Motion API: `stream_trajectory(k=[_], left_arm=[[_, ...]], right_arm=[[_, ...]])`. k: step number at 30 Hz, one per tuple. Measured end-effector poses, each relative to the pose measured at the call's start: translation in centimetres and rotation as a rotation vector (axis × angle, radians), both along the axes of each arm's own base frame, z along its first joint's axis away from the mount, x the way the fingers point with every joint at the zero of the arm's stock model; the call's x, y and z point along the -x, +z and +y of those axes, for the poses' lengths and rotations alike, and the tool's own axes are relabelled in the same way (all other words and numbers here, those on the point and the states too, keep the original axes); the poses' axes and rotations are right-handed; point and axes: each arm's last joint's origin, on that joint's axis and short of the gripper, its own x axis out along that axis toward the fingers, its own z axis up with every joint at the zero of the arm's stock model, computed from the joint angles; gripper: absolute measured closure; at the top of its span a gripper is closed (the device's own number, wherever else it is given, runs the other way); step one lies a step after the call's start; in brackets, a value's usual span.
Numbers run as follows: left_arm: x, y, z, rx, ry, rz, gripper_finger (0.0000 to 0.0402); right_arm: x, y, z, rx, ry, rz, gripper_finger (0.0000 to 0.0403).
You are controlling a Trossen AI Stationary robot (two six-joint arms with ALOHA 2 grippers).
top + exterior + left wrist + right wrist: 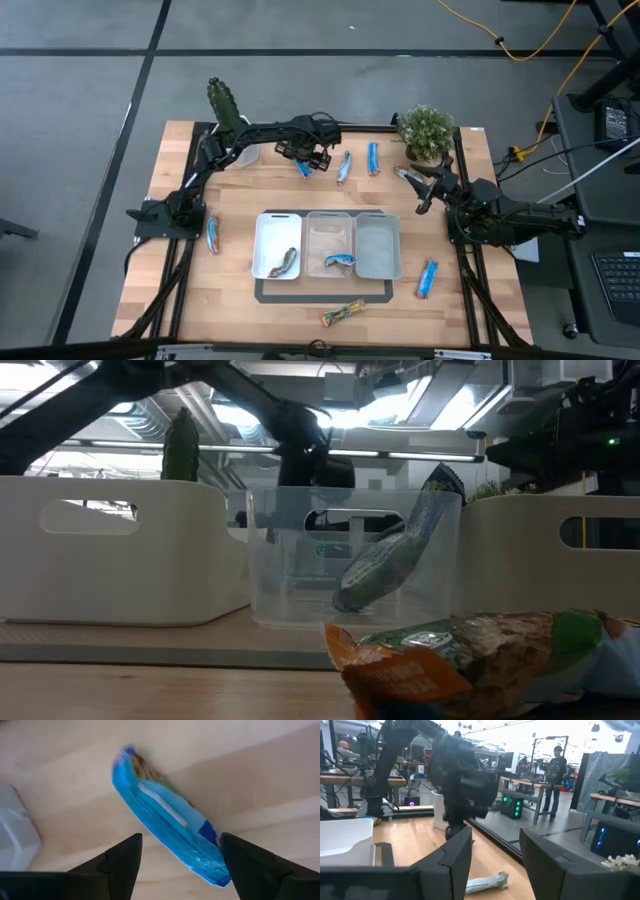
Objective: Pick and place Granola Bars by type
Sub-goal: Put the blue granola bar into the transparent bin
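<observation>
My left gripper (308, 160) hovers at the table's far middle, open, pointing down over a bright blue bar (165, 820) that lies flat on the wood; its fingers (125, 860) stand on either side of the bar without touching it. My right gripper (422, 200) is open and empty at the far right, with a silvery bar (487, 882) on the table ahead of it. The white tray (262, 232) holds one brownish bar (285, 263). The clear middle tray (329, 222) holds a blue-silver bar (400, 550) that leans against its wall. The grey tray (378, 245) shows nothing inside.
More bars lie loose: two at the far middle (344, 166) (373, 158), one at the left (213, 235), a blue one at the right (428, 278), a greenish-gold one at the front (345, 313). A cactus (223, 103) and a potted plant (426, 132) stand at the far edge.
</observation>
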Motion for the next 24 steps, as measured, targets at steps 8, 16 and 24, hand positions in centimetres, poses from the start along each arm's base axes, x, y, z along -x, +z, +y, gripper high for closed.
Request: stream_trajectory(k=[8,16,24], left_arm=[[-0.5,-2.5,-0.1,0.067,-0.003,0.027,0.0143],[-0.8,-2.8,-0.1,0.091,-0.056,0.012,0.0198],[-1.0,-2.8,-0.3,0.114,-0.100,-0.008,0.0368]], right_arm=[[0.0,0.0,0.0,-0.003,-0.002,-0.004,0.0235],[0.0,0.0,0.0,-0.003,-0.003,-0.004,0.0235],[0.0,0.0,0.0,-0.003,-0.003,-0.003,0.0235]])
